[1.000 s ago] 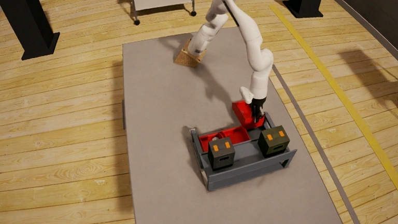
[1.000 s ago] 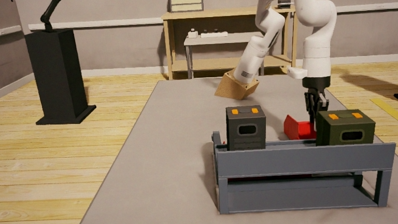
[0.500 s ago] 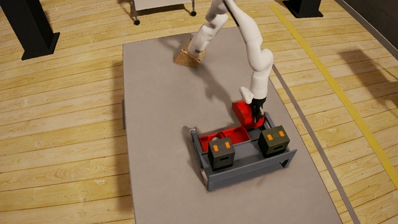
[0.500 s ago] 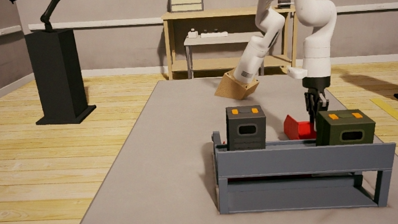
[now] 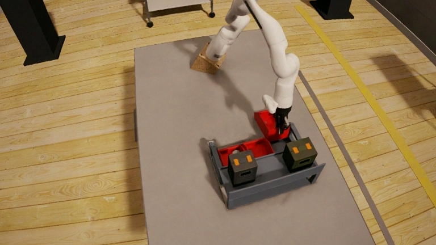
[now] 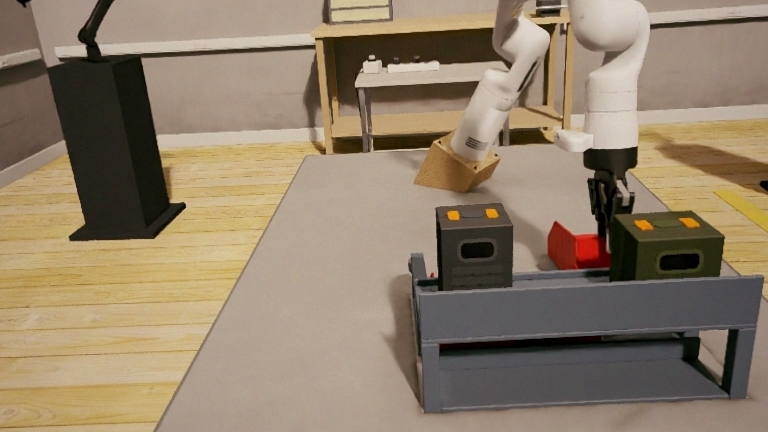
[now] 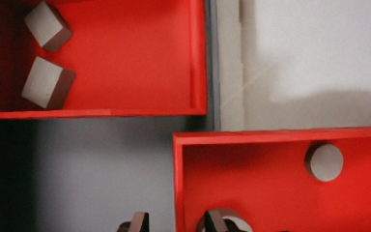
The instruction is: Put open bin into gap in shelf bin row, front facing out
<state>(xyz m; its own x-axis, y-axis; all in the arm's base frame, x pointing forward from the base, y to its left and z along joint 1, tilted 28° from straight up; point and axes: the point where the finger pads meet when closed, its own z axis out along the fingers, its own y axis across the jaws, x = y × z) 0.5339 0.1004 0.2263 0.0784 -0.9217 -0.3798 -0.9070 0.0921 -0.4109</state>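
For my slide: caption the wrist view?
Open gripper straddles the red bin's side wall beside a shelved bin.

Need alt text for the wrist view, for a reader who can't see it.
Looking straight down, the gripper stands open with its dark fingertips on either side of the left wall of a red bin holding two round grey parts. A second red bin at upper left holds two grey blocks, with grey shelf below it.
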